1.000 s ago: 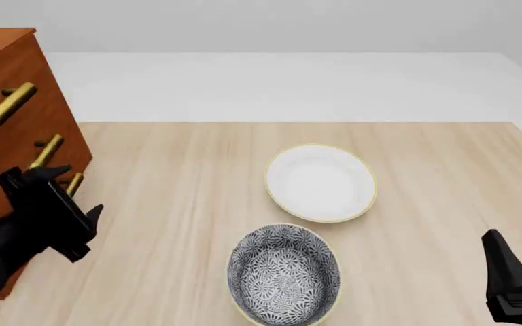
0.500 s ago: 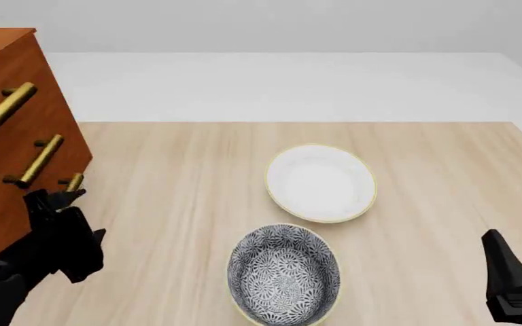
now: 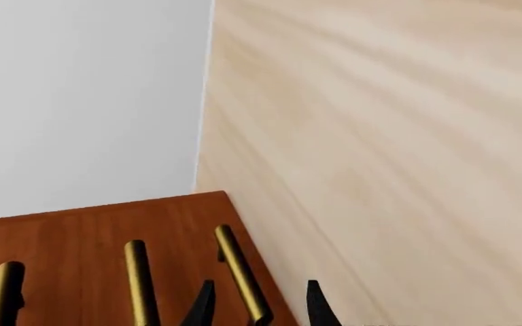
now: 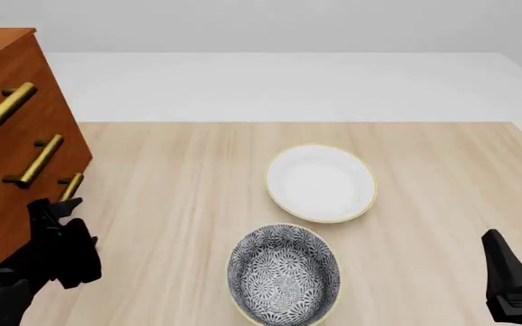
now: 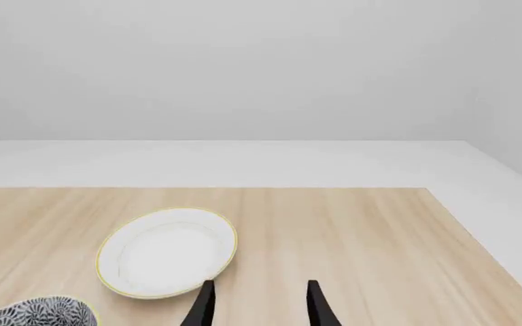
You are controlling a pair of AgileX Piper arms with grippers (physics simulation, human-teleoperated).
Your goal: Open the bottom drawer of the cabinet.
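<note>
The cabinet (image 4: 7,68) stands at the table's left edge, its three brass handles facing right. The bottom drawer (image 4: 9,224) is closed; its handle (image 4: 71,187) sits just above the tabletop. My left gripper (image 4: 54,207) is open right at that handle. In the left wrist view the two black fingers (image 3: 204,305) stand either side of the near end of the bottom handle (image 3: 241,275), with no clear contact. My right gripper (image 4: 510,278) is open and empty at the front right, far from the cabinet.
A white plate (image 4: 321,182) lies mid-table, also in the right wrist view (image 5: 166,251). A patterned blue-grey bowl (image 4: 285,273) sits in front of it. The middle handle (image 4: 36,161) and top handle (image 4: 5,107) are above the gripper.
My left gripper has dropped from the middle handle's level down and back toward me to the bottom handle. The right arm has not moved.
</note>
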